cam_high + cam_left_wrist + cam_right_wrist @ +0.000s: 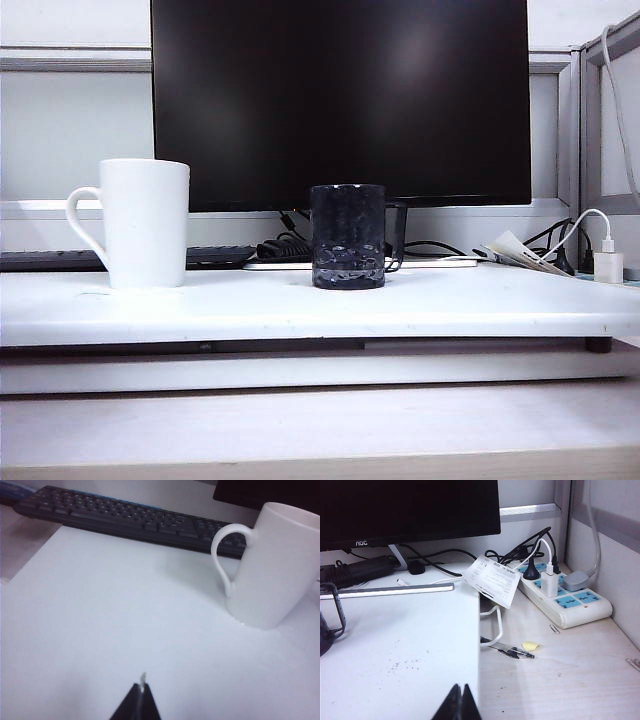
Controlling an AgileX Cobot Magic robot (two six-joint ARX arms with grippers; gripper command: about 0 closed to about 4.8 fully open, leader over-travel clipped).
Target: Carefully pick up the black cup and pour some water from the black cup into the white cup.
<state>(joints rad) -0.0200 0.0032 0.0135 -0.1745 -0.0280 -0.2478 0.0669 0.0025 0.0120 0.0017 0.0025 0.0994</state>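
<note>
Approach is the step in hand, judging by how things lie: both cups stand untouched on the white board (300, 300) and neither arm shows in the exterior view. Nearest the cameras, the left gripper (140, 692) has its fingers pressed together over bare board, holding nothing, with the white cup (272, 567) ahead of it and off to one side, upright, handle turned to the left. The right gripper (460, 695) is likewise pressed together and empty, hovering at the board's edge; only the handle of the black cup (332, 612) shows at the border of its view.

In the exterior view the black cup (348, 237) stands upright near the middle of the board, handle to the right, well apart from the white cup (145, 222) on the left. The right gripper probably suits the pick. It should spread its fingers before reaching the cup, and grip firmly and level, since the glossy wall may slip and water may spill. Farther back lie a keyboard (125, 517) and a monitor (340, 100).
</note>
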